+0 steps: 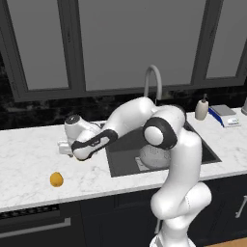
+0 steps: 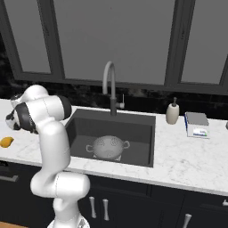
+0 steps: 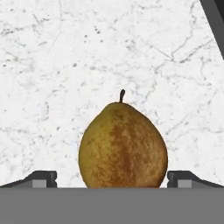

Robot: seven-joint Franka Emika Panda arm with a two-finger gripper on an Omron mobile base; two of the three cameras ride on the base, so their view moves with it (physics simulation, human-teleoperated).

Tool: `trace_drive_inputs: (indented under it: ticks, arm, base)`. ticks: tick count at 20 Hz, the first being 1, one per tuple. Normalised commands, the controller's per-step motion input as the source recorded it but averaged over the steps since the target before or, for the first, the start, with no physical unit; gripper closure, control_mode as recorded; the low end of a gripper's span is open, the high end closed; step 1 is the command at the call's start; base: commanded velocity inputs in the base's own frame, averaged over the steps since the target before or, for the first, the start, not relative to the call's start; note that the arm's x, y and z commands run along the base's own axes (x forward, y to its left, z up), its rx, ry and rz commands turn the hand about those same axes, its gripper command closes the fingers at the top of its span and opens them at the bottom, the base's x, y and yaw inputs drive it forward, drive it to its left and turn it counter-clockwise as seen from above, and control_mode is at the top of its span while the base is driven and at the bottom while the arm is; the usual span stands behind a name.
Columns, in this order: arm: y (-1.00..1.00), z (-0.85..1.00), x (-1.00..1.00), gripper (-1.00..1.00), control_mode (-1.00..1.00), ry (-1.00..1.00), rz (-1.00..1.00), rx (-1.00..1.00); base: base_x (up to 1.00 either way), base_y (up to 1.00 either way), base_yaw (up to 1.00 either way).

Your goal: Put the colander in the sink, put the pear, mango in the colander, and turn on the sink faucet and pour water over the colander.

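Already the first step appears done: the sink, let into the marble table near its back edge, is seen to carry the colander on its floor toward the front wall, dome up as far as can be told. The sink faucet stands at the sink's back rim, and no water is seen running from it. The step in hand is judged to be the fetching of the pear.

In the left base view the arm is stretched out low over the table to the left of the sink, and the claw is held close above the marble there. In the hand view the claw's two tips are seen spread wide, one at each side of the pear, which lies on its side on the marble between them, stem toward the top of the view; whether either tip touches the fruit cannot be told. Nothing is yet pinched.

The next move is judged to call for the tips to be pressed together on the pear's broad body, then a lift and a carry to the colander. The mango lies apart, nearer the table's front edge, left of the sink, and is left for afterwards.

No brand, label or legible writing is made out anywhere.
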Motion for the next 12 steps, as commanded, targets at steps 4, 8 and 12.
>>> trace_drive_inputs:
  ticks: [4, 8, 12]
  arm:
    - [-0.09, -0.43, 0.0, -1.0, -1.0, 0.0, 0.0, -0.02]
    - [-0.03, -0.42, 0.29, -1.0, -1.0, -0.09, 0.0, 0.0]
    - [-0.02, -0.47, 0.6, -1.0, -1.0, -0.22, 0.01, 0.0]
  base:
    - [0.0, 0.0, 0.0]
    - [0.0, 0.0, 0.0]
    - [0.0, 0.0, 0.0]
